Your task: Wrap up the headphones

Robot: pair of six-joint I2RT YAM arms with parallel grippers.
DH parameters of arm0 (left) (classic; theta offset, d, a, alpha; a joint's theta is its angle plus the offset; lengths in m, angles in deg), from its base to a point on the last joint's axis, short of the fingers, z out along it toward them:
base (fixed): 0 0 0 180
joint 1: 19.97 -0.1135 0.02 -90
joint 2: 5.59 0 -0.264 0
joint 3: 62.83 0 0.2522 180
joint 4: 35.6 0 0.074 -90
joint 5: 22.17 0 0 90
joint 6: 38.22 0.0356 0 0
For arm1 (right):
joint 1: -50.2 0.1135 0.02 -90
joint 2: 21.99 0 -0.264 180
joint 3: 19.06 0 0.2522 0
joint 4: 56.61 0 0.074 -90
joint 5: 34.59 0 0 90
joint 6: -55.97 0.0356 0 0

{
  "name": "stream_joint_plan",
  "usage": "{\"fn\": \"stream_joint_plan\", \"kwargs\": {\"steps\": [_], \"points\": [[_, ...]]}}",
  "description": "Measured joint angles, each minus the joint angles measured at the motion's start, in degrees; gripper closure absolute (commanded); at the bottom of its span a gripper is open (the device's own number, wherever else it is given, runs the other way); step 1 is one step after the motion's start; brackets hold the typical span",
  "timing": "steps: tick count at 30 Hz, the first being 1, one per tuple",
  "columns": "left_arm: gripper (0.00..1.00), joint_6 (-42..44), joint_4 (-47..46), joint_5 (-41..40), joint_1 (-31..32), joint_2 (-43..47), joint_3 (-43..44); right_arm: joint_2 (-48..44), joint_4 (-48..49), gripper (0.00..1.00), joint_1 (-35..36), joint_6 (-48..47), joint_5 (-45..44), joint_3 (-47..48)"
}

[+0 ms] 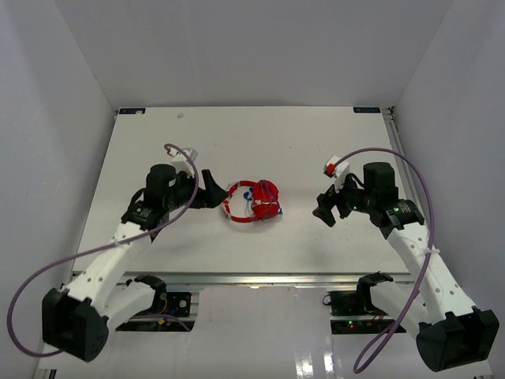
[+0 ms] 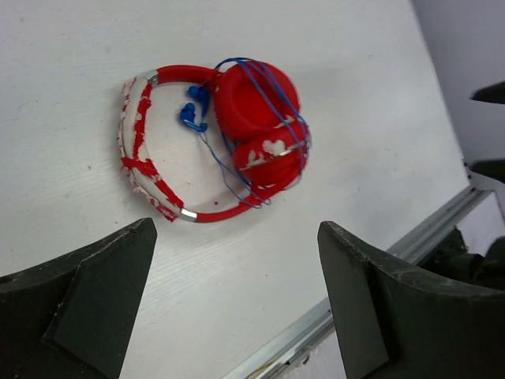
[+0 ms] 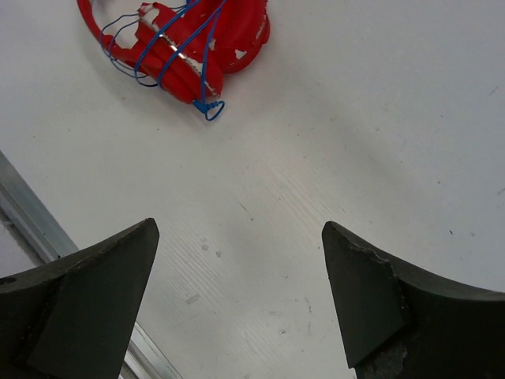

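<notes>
Headphones (image 1: 254,203) lie mid-table, both grippers open

The red set rests on the white table (image 1: 316,150) between the arms, its thin blue cord (image 2: 264,95) looped around the stacked earcups (image 2: 252,106). The left gripper (image 1: 211,192) hovers well above the table, short of the headband (image 2: 138,150), jaws spread wide, holding nothing. The right gripper (image 1: 324,212) stands farther off, likewise spread and empty
</notes>
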Motion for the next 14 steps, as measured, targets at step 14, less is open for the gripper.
{"fn": "stream_joint_plan", "kwargs": {"steps": [14], "points": [[0.02, -7.70, 6.72, 4.46, 0.02, 40.30, -9.64, -1.94, 1.84, 0.10, -1.15, 11.24, -12.93, 3.62]]}}
